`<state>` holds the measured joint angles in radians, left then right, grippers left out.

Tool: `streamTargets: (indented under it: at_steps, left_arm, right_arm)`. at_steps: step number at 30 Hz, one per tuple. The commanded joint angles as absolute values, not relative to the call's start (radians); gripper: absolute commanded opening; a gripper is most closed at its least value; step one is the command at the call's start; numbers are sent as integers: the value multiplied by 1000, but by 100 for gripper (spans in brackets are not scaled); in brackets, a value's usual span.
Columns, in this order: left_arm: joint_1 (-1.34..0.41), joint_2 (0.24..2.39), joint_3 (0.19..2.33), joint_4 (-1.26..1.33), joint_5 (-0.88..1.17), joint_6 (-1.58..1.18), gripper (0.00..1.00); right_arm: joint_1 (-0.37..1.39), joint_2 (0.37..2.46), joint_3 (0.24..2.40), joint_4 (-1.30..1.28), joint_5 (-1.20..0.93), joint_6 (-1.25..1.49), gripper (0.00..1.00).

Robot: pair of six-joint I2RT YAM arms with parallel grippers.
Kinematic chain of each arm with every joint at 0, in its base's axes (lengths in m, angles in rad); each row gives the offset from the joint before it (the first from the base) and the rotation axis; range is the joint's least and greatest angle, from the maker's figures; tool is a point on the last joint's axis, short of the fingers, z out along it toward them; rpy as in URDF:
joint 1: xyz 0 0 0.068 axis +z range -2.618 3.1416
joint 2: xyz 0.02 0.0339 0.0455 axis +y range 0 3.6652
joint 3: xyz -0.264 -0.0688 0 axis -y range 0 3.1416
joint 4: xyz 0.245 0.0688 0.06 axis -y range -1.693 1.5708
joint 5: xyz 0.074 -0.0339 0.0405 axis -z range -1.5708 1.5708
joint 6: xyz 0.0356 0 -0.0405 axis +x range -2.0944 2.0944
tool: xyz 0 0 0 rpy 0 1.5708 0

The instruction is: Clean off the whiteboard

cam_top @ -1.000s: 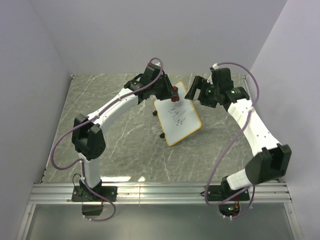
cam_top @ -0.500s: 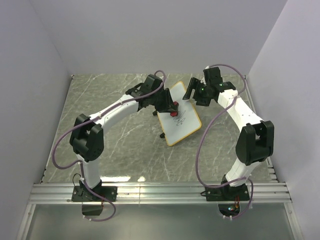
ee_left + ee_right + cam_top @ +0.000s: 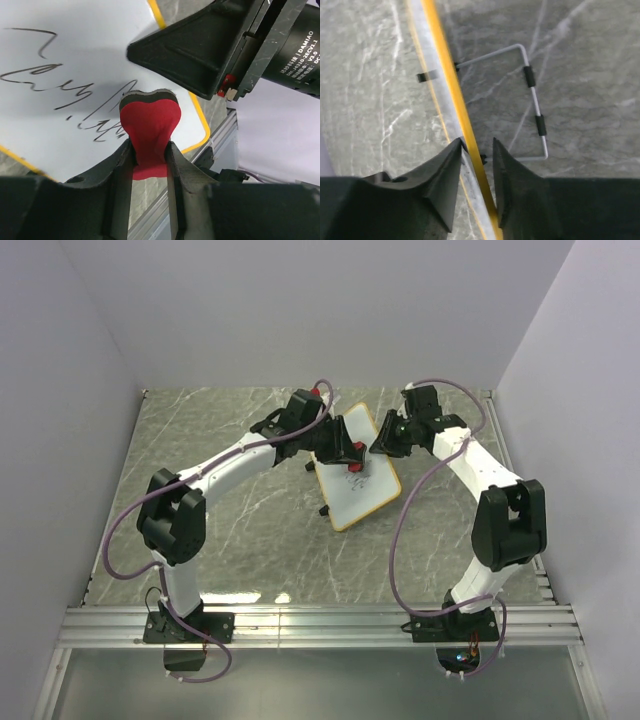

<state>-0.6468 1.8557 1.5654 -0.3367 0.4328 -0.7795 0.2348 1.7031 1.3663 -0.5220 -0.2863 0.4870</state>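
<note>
The small flat white rectangular whiteboard with the thin orange-yellow rim [image 3: 368, 492] sits near the middle of the grey marbled tabletop [image 3: 230, 520], slightly toward the far right, turned at an angle so one corner points at the arm bases. It is propped up on a bent grey wire stand with black sleeves [image 3: 536, 107], which shows behind it in the right wrist view.

The left gripper [image 3: 150, 152] has its two black fingers pressed tight on the narrow waist of a small red bow-shaped eraser with a dark felt edge [image 3: 150, 117]. The eraser's felt end lies against the white face, right at the edge of the black scribble marks [image 3: 75, 95] (several wavy lines of them run across the board to the left of the eraser in that view).

The right gripper [image 3: 477, 146] reaches in from the opposite side, at the board's far right edge. Its fingers are nearly together with the orange-yellow rim running edge-on between them, not yet filling the narrow gap, so it is still closing on the board's edge. From above, the two grippers are close together over the board's upper half.
</note>
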Motion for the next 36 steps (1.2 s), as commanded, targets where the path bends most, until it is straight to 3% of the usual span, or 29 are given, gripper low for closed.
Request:
streamTargets:
  at_steps: [1,8,14,26,36]
  left_arm:
    - [-653,1828,1542,-230,489,-802,0]
    - [-715,1873,1534,-202,413,-810,0]
    - [-718,1888,1441,-137,377,-834,0]
    - [-604,2008,1342,-204,296,-744,0]
    - [-702,1933,1377,-274,354,-646,0]
  right_arm:
    - [235,1674,1351,-474,-301,480,29]
    - [242,1675,1348,-486,-302,469,10]
    - [245,1677,1347,-508,-308,451,0]
    - [247,1660,1342,-525,-308,426,0]
    - [249,1686,1379,-528,-321,437,0]
